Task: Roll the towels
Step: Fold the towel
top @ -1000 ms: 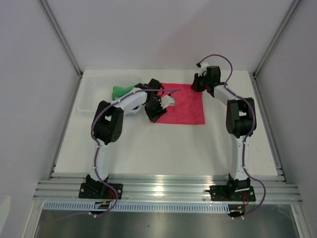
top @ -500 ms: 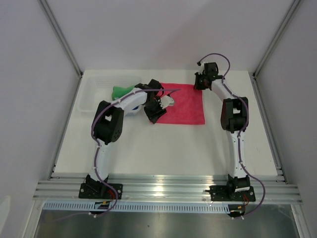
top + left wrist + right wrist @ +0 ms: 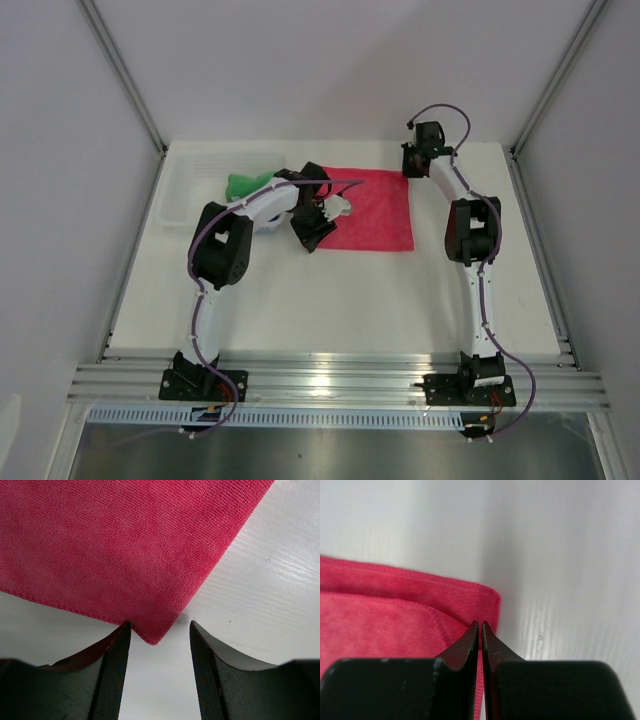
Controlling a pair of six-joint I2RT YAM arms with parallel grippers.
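The pink towel [image 3: 368,208] lies flat on the table. My left gripper [image 3: 311,236] is open at its near left corner. In the left wrist view the towel's corner [image 3: 152,635] points into the gap between the open fingers [image 3: 114,675] of my left gripper [image 3: 159,630]. My right gripper [image 3: 408,168] is at the towel's far right corner. In the right wrist view my right gripper [image 3: 480,626] is shut, with pink cloth [image 3: 395,625] showing between the jaws and the hem folded over. The green towel [image 3: 244,183] lies in the basket. The blue towel is mostly hidden in the basket, under my left arm.
A white plastic basket [image 3: 180,195] stands at the table's far left, beside my left arm. The enclosure's white walls and metal posts [image 3: 540,100] stand close behind the right gripper. An aluminium rail [image 3: 330,375] runs along the near edge.
My right gripper has moved back and slightly right, to the towel's far right corner, and its arm has stretched out. The left gripper has hardly moved.
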